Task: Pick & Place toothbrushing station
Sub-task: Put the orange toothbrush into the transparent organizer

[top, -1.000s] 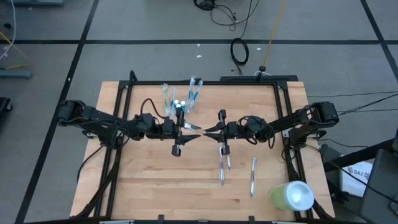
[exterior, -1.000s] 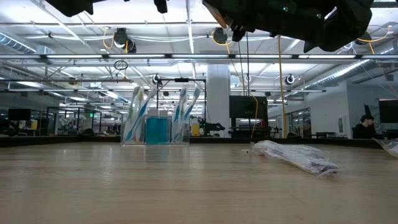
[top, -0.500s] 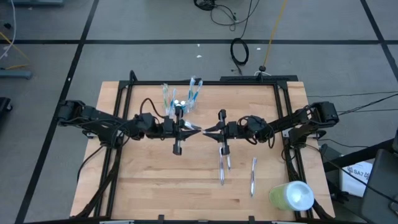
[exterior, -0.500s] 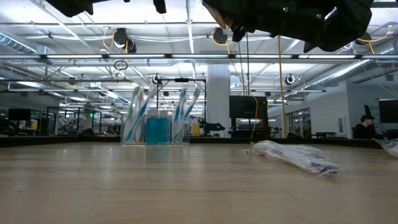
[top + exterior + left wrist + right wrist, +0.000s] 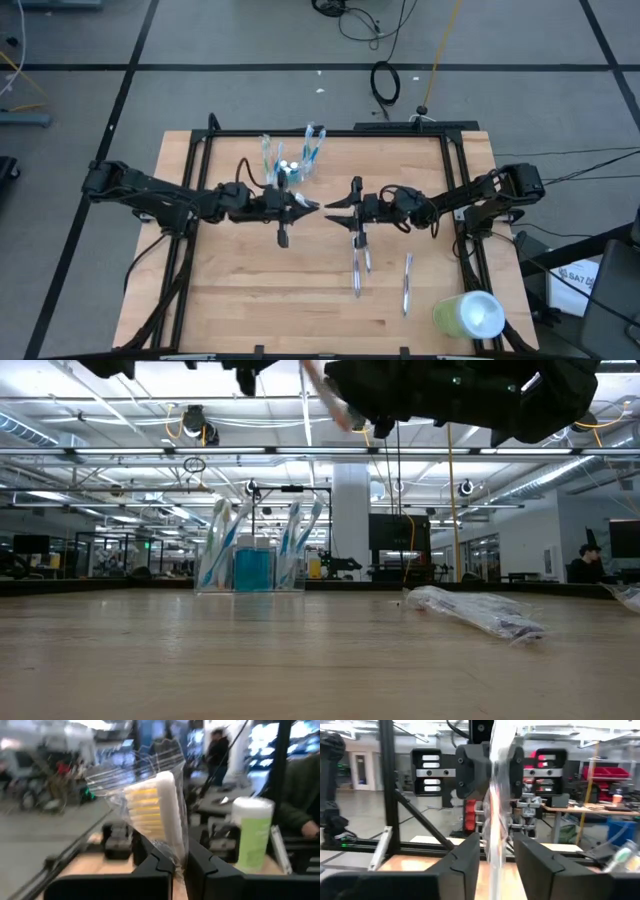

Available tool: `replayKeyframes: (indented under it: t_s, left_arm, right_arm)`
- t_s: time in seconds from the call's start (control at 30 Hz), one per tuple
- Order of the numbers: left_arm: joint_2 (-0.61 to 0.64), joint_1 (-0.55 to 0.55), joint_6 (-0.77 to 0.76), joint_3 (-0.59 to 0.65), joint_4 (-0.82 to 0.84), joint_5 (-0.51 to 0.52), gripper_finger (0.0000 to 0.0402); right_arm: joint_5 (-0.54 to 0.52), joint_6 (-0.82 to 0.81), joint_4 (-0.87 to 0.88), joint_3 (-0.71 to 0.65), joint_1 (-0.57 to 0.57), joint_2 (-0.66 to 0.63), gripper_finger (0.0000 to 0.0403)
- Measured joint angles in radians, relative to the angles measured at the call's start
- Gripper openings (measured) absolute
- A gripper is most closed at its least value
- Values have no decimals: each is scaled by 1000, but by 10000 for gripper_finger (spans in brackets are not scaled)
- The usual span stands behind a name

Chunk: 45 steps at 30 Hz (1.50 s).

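Since a second ago: left gripper [image 5: 313, 205] has shut and drawn back slightly from table centre; it was open then. It now pinches a wrapped toothbrush [image 5: 159, 815] between its fingers [image 5: 150, 867], white head with yellow bristles inside clear film.

Right gripper [image 5: 330, 207] faces it, tips nearly touching above mid-table. Its fingers [image 5: 465, 855] stand partly apart with the clear wrapper [image 5: 497, 790] running between them; cannot tell whether they touch it.

Clear cup [image 5: 290, 165] with upright brushes stands near the far edge, just behind the left gripper. Three wrapped toothbrushes [image 5: 358, 265] lie on bare wood nearer the front. Lime-green cylinder [image 5: 468, 314] at front right corner. Left front board open.
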<state>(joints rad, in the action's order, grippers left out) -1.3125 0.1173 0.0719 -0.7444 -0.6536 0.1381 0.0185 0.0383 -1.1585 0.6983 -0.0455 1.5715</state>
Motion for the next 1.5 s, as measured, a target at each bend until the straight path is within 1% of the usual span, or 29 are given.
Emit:
replayKeyframes:
  t_s: [0.1,0.2,0.27,0.4,0.47,0.5,0.6,0.7,0.77,0.87,0.97,1.03,1.17,1.23,1.4,1.5]
  left_arm:
    - [73,0,-65,0,156,95,26]
    - [149,0,-100,0,336,238,30]
    - [194,0,-126,0,454,337,26]
    - [273,-19,-230,0,633,548,10]
    - [311,-45,-286,0,728,618,13]
    - [324,-64,-324,0,765,637,18]
    - [346,-130,-396,0,895,637,25]
    - [345,-198,-433,0,965,616,16]
    - [336,-235,-421,7,952,602,9]
    - [315,-280,-377,23,907,592,12]
    - [287,-320,-389,25,887,553,24]
    - [264,-338,-397,26,889,522,24]
    - [200,-353,-397,26,862,516,9]
    - [171,-357,-400,26,845,517,9]
    - [103,-367,-457,26,832,513,30]
    - [66,-367,-502,26,844,513,33]
  right_arm:
    - [-78,3,15,0,-2,0,132]
    - [-187,0,66,0,0,0,142]
    - [-221,5,104,0,4,0,145]
    - [-228,1,150,0,15,0,145]
    - [-227,0,149,0,20,0,144]
    - [-227,0,148,0,21,0,143]
    - [-227,0,149,0,20,0,143]
    - [-227,0,147,0,20,0,145]
    - [-227,0,147,0,20,0,145]
    - [-227,0,144,0,20,0,145]
    - [-227,0,143,0,20,0,144]
    - [-227,0,143,0,20,0,145]
    - [-227,0,142,0,20,0,145]
    - [-227,-1,142,0,20,0,144]
    - [-227,0,142,0,20,0,146]
    - [-227,-1,143,0,20,0,145]
